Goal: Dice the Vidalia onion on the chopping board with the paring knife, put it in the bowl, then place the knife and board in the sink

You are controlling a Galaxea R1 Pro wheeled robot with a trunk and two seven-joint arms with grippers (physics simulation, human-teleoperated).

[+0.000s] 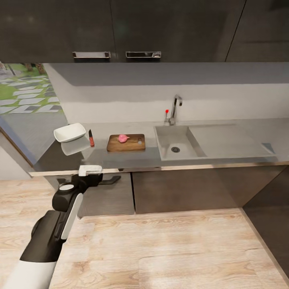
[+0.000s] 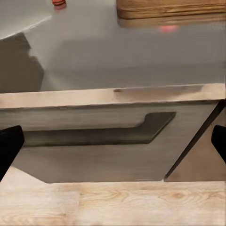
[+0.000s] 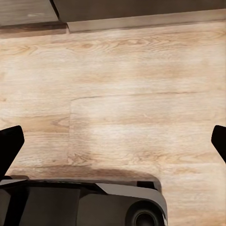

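Note:
The chopping board (image 1: 126, 143) lies on the countertop (image 1: 224, 162) just left of the sink (image 1: 175, 143). A pink onion (image 1: 123, 138) rests on the board. The red-handled paring knife (image 1: 91, 138) lies left of the board, beside the white bowl (image 1: 70, 132). My left gripper (image 1: 90, 171) hangs open in front of the cabinet, below the counter's front edge and nearer than the knife. In the left wrist view, the left gripper (image 2: 113, 146) has its jaws wide apart, facing a drawer handle (image 2: 103, 134), with the board's edge (image 2: 169, 10) beyond. My right gripper (image 3: 113, 143) is open over the floor.
A chrome tap (image 1: 175, 108) stands behind the sink, whose basin holds nothing but its drain. Dark wall cabinets (image 1: 116, 28) hang above the counter. Light wood floor (image 1: 172, 249) spreads before the cabinets. The robot's dark base (image 3: 84, 205) shows in the right wrist view.

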